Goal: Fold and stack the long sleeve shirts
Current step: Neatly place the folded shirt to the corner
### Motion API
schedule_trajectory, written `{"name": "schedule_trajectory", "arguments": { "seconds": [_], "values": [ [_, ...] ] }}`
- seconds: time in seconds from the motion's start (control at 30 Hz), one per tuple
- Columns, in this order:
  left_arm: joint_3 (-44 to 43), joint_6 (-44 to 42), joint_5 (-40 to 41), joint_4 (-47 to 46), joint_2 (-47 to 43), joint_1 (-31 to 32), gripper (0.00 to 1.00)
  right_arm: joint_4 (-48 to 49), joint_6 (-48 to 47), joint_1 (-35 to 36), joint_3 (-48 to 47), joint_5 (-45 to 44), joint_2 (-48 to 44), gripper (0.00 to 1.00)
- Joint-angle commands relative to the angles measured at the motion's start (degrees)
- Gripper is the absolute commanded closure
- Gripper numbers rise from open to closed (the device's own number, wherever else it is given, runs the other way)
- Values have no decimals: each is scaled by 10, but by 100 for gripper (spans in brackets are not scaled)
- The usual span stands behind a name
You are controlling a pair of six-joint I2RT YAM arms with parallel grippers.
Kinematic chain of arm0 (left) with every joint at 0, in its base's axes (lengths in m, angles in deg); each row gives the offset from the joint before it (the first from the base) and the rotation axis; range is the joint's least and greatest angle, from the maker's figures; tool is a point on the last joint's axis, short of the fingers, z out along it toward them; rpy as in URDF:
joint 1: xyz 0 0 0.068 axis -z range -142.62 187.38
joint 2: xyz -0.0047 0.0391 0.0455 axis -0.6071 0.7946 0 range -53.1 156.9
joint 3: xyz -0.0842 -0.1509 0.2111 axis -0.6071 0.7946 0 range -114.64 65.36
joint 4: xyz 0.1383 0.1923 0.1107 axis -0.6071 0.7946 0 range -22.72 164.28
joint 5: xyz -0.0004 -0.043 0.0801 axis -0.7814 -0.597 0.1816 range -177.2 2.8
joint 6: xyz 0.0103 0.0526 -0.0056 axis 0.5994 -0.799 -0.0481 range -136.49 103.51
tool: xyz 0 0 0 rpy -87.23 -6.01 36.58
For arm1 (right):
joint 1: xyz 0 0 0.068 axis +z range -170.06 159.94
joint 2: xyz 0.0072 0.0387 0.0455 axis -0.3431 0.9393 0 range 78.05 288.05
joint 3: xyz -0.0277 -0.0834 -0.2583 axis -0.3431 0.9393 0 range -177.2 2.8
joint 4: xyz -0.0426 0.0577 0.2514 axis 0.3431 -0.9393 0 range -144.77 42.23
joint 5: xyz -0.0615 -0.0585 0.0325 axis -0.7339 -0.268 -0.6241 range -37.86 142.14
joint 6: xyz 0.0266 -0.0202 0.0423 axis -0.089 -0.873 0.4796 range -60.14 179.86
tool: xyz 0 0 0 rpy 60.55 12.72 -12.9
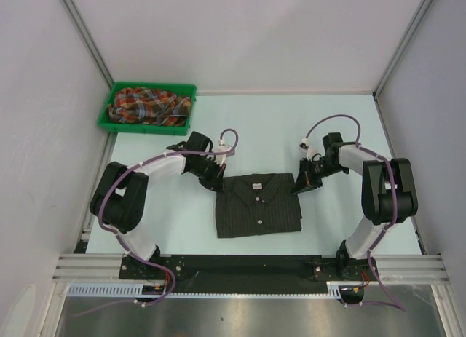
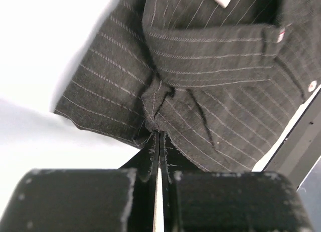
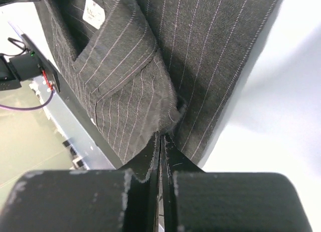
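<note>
The black pinstriped shirt [image 1: 258, 206] lies folded into a rectangle at the table's centre, collar at the far side. My left gripper [image 1: 212, 178] is shut on the shirt's far left corner, a pinch of cloth [image 2: 156, 104] bunched at its tips. My right gripper [image 1: 301, 182] is shut on the far right corner, cloth [image 3: 165, 117] gathered between its tips. The plaid shirt [image 1: 149, 105] lies crumpled in the green bin at the far left.
The green plastic bin [image 1: 116, 94] stands at the far left corner of the table. White walls and metal frame posts close in the sides and back. The black rail [image 1: 240, 264] with the arm bases runs along the near edge.
</note>
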State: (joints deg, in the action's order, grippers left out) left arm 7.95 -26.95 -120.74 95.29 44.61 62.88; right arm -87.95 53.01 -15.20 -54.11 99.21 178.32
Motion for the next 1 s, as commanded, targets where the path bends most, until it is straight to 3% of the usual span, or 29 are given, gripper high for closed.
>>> {"name": "schedule_trajectory", "arguments": {
  "seconds": [0.0, 0.2, 0.27, 0.3, 0.33, 0.4, 0.43, 0.5, 0.57, 0.73, 0.97],
  "values": [
    [-30, 15, -22, -15, -41, 4, 100, 19, 11, -14, -14, -25, -47, 100],
    [-19, 26, -7, -48, -24, 3, 100, 43, 18, -20, -1, -50, -39, 100],
    [-17, 34, 17, -50, -20, 1, 94, 54, 21, -20, 1, -55, -29, 100],
    [-17, 37, 22, -46, -21, -4, 87, 50, 24, -20, -5, -57, -27, 89],
    [-17, 46, 36, -41, -25, -9, 71, 49, 25, -20, -7, -60, -28, 84],
    [-13, 68, 24, -28, -39, -40, 55, 42, 24, -30, -9, -65, -45, 68],
    [-13, 95, 4, -19, -50, -54, 44, 30, 24, -35, -9, -67, -53, 50],
    [-8, 120, -46, 9, -61, -76, 38, 15, 25, -44, -1, -77, -81, 33],
    [4, 140, -64, 24, -77, -77, 31, 9, 27, -44, 7, -84, -96, 24],
    [56, 234, -58, -8, -64, -75, 32, 52, 65, -37, 31, -92, -83, 26],
    [107, 273, -33, -84, -42, -44, 35, 77, 78, -14, 43, -92, -27, 34]
  ]
}}
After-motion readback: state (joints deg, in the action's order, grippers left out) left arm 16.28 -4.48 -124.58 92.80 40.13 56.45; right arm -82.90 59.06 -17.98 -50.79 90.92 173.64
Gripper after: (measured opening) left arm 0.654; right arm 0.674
